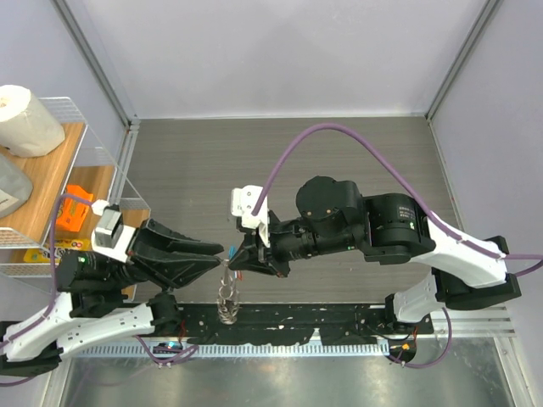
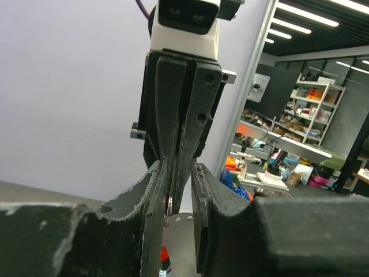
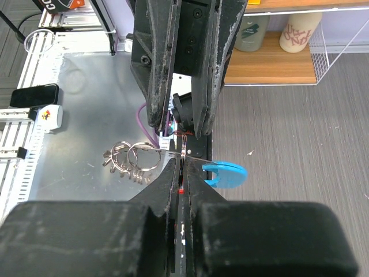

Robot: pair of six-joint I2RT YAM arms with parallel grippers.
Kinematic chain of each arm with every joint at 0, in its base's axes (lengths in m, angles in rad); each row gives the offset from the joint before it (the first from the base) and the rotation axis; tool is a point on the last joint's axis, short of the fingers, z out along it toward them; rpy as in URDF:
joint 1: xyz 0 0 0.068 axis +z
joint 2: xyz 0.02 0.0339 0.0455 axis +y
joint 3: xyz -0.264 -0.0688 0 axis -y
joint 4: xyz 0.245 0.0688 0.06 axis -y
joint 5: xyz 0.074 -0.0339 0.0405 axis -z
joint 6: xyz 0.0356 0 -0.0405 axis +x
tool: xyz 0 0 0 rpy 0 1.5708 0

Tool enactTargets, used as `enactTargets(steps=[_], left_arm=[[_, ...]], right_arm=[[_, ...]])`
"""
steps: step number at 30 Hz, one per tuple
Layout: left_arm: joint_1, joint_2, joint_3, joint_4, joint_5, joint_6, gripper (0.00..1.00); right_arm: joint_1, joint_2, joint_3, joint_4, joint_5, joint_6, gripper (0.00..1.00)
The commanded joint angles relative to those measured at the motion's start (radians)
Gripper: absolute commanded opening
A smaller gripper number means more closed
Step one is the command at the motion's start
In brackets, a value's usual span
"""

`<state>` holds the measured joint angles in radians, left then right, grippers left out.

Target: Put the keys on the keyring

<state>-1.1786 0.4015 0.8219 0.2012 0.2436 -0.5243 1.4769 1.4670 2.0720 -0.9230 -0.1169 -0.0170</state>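
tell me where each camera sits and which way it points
Top external: above and behind the bases, looking down at the table; both arms show, left gripper facing right gripper.
Left wrist: on the left arm, facing along its own fingers at the right gripper, wall behind.
Right wrist: on the right arm, looking down past its own shut fingers at the left gripper, blue tag and metal rings.
Shared: each wrist view shows the other arm's gripper.

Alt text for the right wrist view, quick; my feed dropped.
The right hand, shut on the red key, meets the left hand tip to tip. Silvery keyring loops show left of the tips, a blue crescent tag right.
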Motion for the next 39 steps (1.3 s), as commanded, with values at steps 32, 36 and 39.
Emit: enactTargets(steps=[32, 36, 39], left_arm=[[0.000, 0.013, 0.051, -0.149, 0.074, -0.009, 0.17], [-0.001, 0.000, 0.042, -0.146, 0.056, -0.009, 0.18], [0.000, -0.007, 0.034, -0.140, 0.045, -0.011, 0.20]], right_arm=[[0.005, -0.007, 0.050, 0.096, 0.019, 0.011, 0.06], [0.005, -0.023, 0.027, 0.121, 0.028, 0.011, 0.06], [0.005, -0.037, 0.007, 0.141, 0.031, 0.014, 0.06]])
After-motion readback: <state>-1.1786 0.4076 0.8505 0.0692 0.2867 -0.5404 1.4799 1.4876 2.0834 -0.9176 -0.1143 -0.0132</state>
